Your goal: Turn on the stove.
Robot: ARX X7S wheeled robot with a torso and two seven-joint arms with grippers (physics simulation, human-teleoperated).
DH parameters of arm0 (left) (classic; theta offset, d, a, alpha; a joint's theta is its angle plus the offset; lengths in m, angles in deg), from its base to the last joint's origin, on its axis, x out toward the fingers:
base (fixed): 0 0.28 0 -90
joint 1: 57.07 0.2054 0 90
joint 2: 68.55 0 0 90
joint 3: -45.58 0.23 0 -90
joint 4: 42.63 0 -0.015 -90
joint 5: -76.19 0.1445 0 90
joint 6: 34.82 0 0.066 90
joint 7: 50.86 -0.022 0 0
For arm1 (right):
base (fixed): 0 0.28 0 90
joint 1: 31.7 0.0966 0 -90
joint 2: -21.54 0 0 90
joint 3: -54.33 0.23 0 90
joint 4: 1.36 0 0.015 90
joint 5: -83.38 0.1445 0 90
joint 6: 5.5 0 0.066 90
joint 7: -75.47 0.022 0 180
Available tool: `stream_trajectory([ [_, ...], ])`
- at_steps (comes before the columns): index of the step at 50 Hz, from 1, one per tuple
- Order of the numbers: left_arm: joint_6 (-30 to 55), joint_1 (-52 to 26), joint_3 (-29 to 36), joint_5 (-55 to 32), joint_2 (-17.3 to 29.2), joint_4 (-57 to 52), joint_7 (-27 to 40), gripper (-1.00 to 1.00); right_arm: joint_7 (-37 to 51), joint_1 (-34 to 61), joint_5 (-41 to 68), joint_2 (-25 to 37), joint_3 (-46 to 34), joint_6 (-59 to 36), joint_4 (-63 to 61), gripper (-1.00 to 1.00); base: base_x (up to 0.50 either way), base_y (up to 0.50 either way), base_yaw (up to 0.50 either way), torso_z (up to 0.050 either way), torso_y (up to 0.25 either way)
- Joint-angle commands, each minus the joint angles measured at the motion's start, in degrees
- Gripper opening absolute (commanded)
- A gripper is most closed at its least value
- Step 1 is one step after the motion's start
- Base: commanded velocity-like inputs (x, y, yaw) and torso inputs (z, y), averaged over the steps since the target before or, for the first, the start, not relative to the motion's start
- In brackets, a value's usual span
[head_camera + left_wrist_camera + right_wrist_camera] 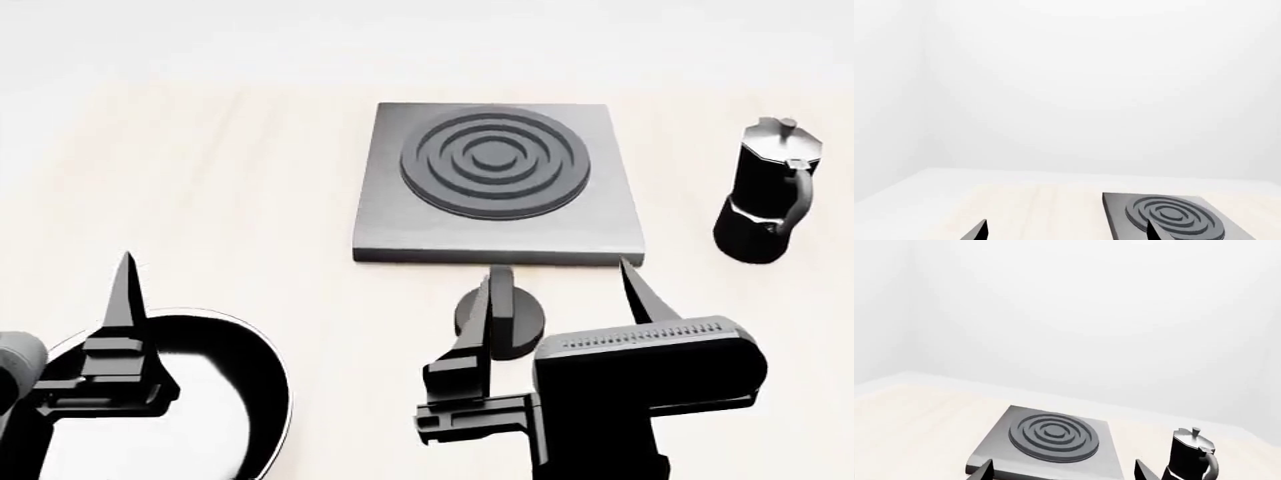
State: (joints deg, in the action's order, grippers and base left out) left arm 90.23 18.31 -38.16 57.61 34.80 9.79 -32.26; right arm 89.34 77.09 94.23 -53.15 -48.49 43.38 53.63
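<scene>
Head view is showing the stove (497, 185) lying flat on the pale wooden bench (200, 190), its raised ring burner (495, 160) sitting toward the far half of the grey slab. Just in front of the slab's near edge, the round black knob (518, 318) is resting on the bench. The right gripper (561, 300) is held high and short of that knob with its fingers (641, 290) standing apart, the knob lined up with its left finger and not between them; neither finger is touching the knob. The left gripper (123, 300) is hanging above the black frying pan (234, 400) at the near left, and only one finger is showing clearly here. In the left wrist view, two dark tips are sitting well apart, so those fingers (977, 231) are spread too. A black moka pot (765, 192) is standing upright to the right of the stove, apart from it.
</scene>
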Motion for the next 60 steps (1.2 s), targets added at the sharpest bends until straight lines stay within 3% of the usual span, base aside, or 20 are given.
stream_trajectory([
  [1, -0.43, -0.01, 0.28, -0.12, 0.22, 0.39, 0.25, 1.00, 0.18, 0.00, 0.41, 0.13, 0.07, 0.21, 0.05, 1.00, 0.27, 0.00, 0.00, 0.000, 0.000],
  [39, -1.01, -0.07, 1.30, -0.28, 1.13, 0.93, 1.36, 1.00, 0.85, -0.02, 1.40, 0.33, -0.09, 1.35, 1.53, 1.00, 0.25, 0.00, 0.00, 0.000, 0.000],
  [60, -1.23, -0.27, 1.58, -0.85, 1.40, 1.29, 1.80, 1.00, -0.64, -0.13, 4.70, -1.05, 0.28, 0.99, 10.10, 1.00, 0.00, 0.00, 0.00, 0.000, 0.000],
])
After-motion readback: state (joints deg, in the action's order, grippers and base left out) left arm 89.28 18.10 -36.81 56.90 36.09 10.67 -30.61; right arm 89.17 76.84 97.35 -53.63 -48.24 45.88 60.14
